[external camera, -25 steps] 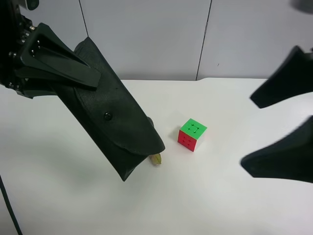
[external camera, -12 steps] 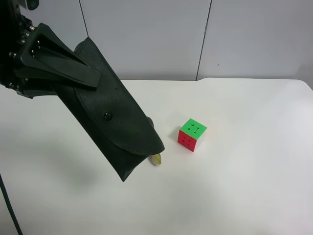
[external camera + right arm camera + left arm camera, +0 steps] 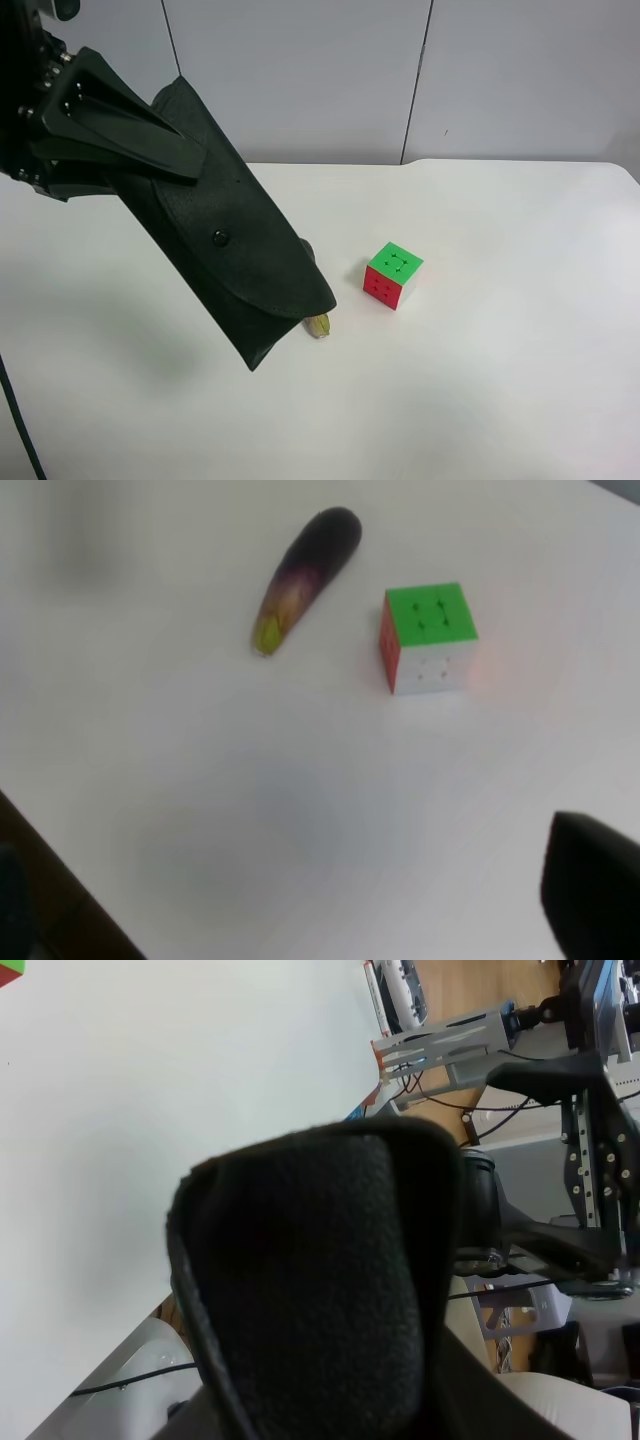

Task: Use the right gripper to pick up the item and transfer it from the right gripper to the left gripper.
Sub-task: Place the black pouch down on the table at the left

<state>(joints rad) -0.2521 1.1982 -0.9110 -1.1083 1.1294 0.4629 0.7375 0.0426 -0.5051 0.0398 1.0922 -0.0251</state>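
The item, a black glasses case (image 3: 235,250), hangs tilted in the air above the white table (image 3: 500,400) at the exterior high view's left. The left gripper (image 3: 190,165) is shut on its upper end; one black finger lies across the flap. In the left wrist view the case (image 3: 320,1290) fills the foreground. The right gripper does not show in the exterior high view. In the right wrist view one black fingertip (image 3: 592,890) shows at the frame's edge with nothing held; the gripper looks open and empty.
A coloured puzzle cube (image 3: 392,275) with a green top stands mid-table, also in the right wrist view (image 3: 428,637). A dark purple eggplant (image 3: 300,580) lies beside it; in the exterior high view only its yellowish tip (image 3: 318,324) shows under the case.
The open right gripper, seen a second ago at the exterior high view's right edge, has moved out of that view. The left gripper and the case have stayed still.
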